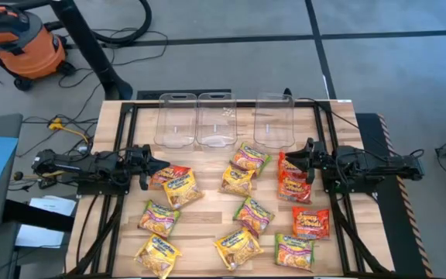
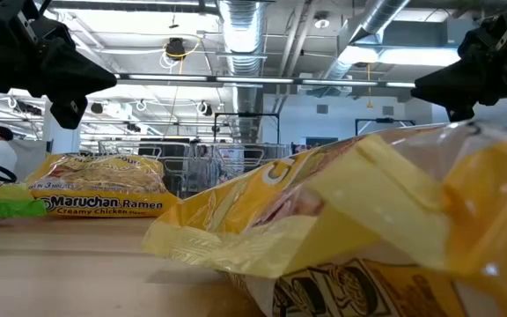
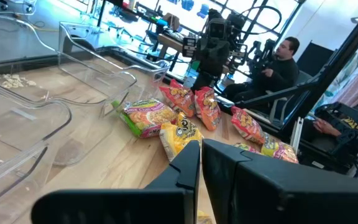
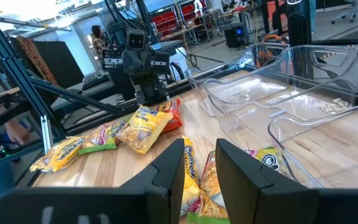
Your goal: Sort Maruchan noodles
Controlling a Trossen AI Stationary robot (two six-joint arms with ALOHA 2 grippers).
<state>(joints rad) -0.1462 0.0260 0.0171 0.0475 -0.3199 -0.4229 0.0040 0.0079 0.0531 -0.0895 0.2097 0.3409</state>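
Several Maruchan noodles packets lie flat and scattered on the wooden table: yellow ones (image 1: 183, 188) (image 1: 238, 246), green-with-pink ones (image 1: 159, 217) (image 1: 254, 215) and red-orange ones (image 1: 310, 222) (image 1: 293, 180). My left gripper (image 1: 155, 164) hangs level above the table's left side, shut and holding nothing, its tips over a red-orange packet (image 1: 161, 175). My right gripper (image 1: 310, 159) hangs level above the right side, open, with nothing between its fingers (image 4: 201, 168). The two grippers point toward each other across the packets.
Three clear plastic bins (image 1: 175, 120) (image 1: 214, 120) (image 1: 273, 120) stand side by side along the far edge; the middle one holds a few crumbs. Black frame rails (image 1: 122, 139) run along the table's sides. A person (image 3: 278, 59) sits beyond the table's right side.
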